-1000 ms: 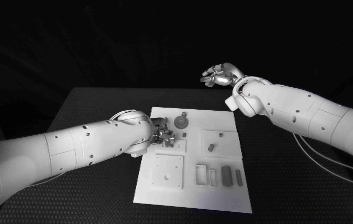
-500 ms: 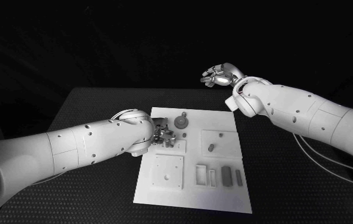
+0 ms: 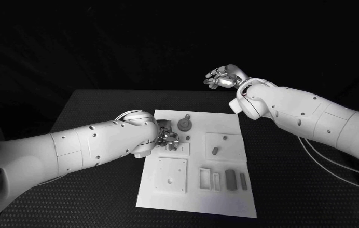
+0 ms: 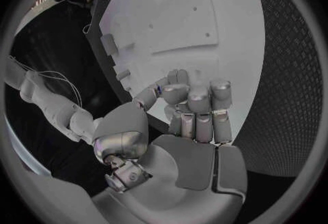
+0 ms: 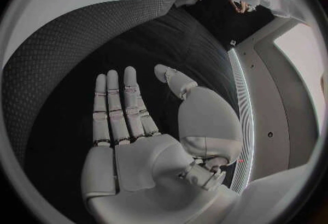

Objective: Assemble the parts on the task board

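While the black table (image 3: 90, 108) lies under everything, the white task board (image 3: 198, 197) sits at its middle, its long axis running away from me, and most of what I must assemble lies on it. My left arm (image 3: 74, 147) reaches across to the board's left edge; my right arm (image 3: 299, 111) is raised well clear beyond the far right corner. So my left hand (image 3: 166, 138) is by far the nearer: it hovers just over the board's upper left part, fingers curled in, and in the left wrist view a small part (image 4: 158, 90) seems pinched at the fingertips, though I cannot tell for sure. The round grey part (image 3: 184, 123) stands just beyond that hand, toward the far edge; the small peg (image 3: 215, 149) lies to its right, and the long grey bars (image 3: 230, 179) rest nearer me. My right hand (image 5: 136, 142) is part open, its fingers loosely curved, holding nothing. Compared with a second ago, my left arm has shifted slightly, though its hand has stayed in place; the right has not shifted.
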Controlling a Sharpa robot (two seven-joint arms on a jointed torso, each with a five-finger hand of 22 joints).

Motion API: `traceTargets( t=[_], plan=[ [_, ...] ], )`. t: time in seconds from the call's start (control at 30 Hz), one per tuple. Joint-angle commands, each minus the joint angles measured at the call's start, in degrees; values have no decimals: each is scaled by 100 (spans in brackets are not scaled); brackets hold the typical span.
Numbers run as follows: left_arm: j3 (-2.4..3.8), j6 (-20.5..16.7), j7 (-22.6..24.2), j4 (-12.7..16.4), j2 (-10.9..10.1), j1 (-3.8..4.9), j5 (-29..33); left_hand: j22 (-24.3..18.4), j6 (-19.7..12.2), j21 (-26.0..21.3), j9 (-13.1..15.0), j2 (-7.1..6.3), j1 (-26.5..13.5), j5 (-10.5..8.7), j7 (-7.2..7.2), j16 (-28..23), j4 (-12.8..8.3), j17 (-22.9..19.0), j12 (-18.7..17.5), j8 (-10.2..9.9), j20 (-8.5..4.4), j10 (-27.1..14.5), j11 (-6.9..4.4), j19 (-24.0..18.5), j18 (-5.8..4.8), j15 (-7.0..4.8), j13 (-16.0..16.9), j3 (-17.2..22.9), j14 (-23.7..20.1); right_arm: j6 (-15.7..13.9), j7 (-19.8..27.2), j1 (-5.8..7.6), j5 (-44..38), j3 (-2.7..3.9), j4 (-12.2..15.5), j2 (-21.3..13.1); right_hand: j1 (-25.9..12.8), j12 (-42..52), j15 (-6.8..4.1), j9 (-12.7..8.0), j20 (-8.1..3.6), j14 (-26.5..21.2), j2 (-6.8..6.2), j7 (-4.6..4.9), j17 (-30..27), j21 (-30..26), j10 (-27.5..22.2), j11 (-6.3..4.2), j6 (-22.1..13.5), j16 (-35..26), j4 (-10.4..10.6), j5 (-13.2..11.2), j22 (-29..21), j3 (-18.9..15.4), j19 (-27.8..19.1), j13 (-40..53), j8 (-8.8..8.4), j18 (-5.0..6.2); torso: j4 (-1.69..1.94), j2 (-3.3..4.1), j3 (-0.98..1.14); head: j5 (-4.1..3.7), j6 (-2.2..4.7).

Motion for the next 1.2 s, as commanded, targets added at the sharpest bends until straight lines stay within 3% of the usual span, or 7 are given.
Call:
traceTargets(
  t=[0.03,1.2],
  plan=[
    [-23,252,3,32,48,-39,-11,71,973,-2,-6,-17,18,-67,-628,22,83,-7,34,20,-595,-175,-220,3,112,-271,-7,75,142,57,30,-1,-2,2,7,-2,18,31,31,-10,5,-19,19,88,6,-31,-1091,438,117,-24,-5,35,8,-31,-20,-8,8,8,-2,1,0,-4,0],
    [-19,651,3,6,200,-39,-463,65,1020,-22,-45,111,-23,-197,-631,53,125,-40,80,33,-582,-174,-220,23,102,-233,-14,58,168,67,31,-1,2,2,-9,17,18,36,32,-17,9,-20,15,89,12,-39,-1093,440,117,-32,-4,51,17,-33,-21,-26,10,7,3,1,-2,-6,-12]
  ],
)
